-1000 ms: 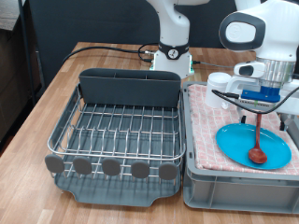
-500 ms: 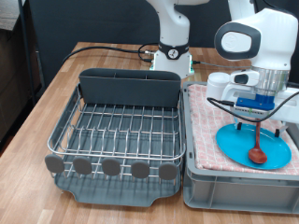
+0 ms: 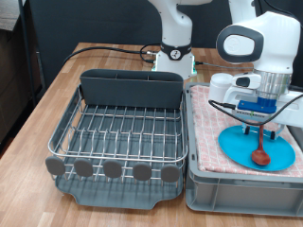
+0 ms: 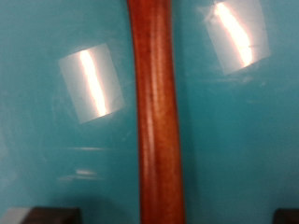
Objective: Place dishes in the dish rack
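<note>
The reddish-brown wooden spoon [image 3: 258, 155] lies on the round light-blue plate [image 3: 232, 147] inside the grey bin. My gripper [image 3: 258, 126] is low over the plate and straddles the spoon's handle. In the wrist view the handle [image 4: 154, 112] runs between the two fingertips [image 4: 37, 216], which stand wide apart and do not touch it, so the gripper is open. A small white cup [image 3: 220, 85] stands in the bin beside the hand, partly hidden. The dish rack [image 3: 118, 132] with its wire grid and utensil box [image 3: 131, 88] holds nothing.
The grey bin [image 3: 227, 187], lined with pink checked cloth, stands against the rack on the exterior view's right. The robot base [image 3: 175, 57] and black cables lie behind the rack on the wooden table [image 3: 43, 113].
The gripper has come down towards the plate and shifted slightly left, so it now sits around the spoon's handle. The spoon, plate and rack have not moved.
</note>
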